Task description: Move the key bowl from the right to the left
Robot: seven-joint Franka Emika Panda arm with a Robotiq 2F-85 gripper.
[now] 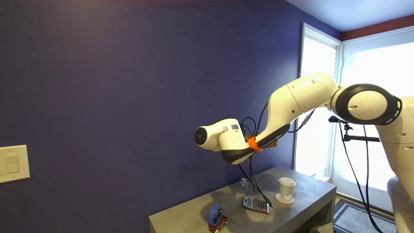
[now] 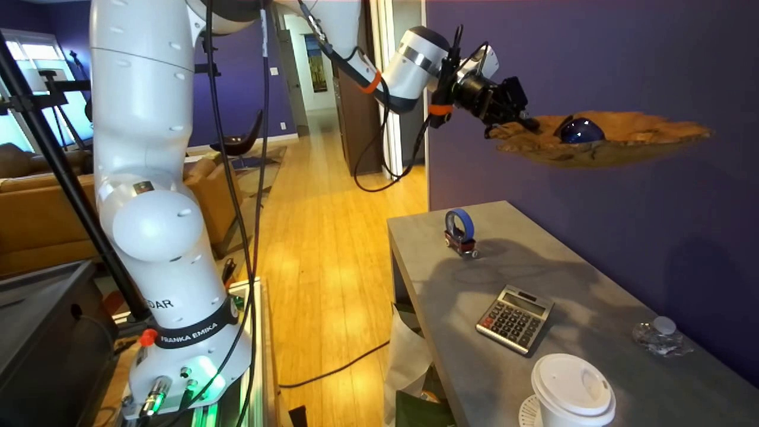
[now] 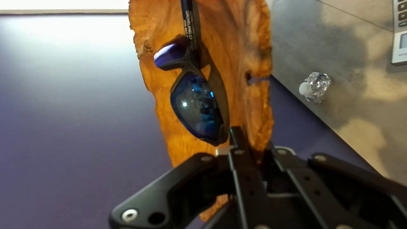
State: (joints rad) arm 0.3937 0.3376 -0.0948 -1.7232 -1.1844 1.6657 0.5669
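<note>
One arm (image 1: 302, 94) spans the right half in an exterior view. Upper right in an exterior view: the key bowl (image 2: 619, 148), aloft, carrying sunglasses (image 2: 582, 131). Wrist view: the hand (image 3: 255, 148), bottom of frame, clamped on the key bowl's wooden rim.

Place: looked like a home
Tan sofa (image 2: 47, 213): stood beside a patterned rug (image 2: 248, 190)
Wooden floor (image 2: 314, 249): stretched away, warm yellow
Picture (image 2: 315, 62): hung on a far wall (image 2: 296, 35)
Mat (image 1: 362, 220): lay by the door (image 1: 378, 181)

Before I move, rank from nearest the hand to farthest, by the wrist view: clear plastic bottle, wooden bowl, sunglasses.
1. Wooden bowl, edge gripped by the hand.
2. Sunglasses, lying in the bowl.
3. Clear plastic bottle, on the desk at right.
</note>
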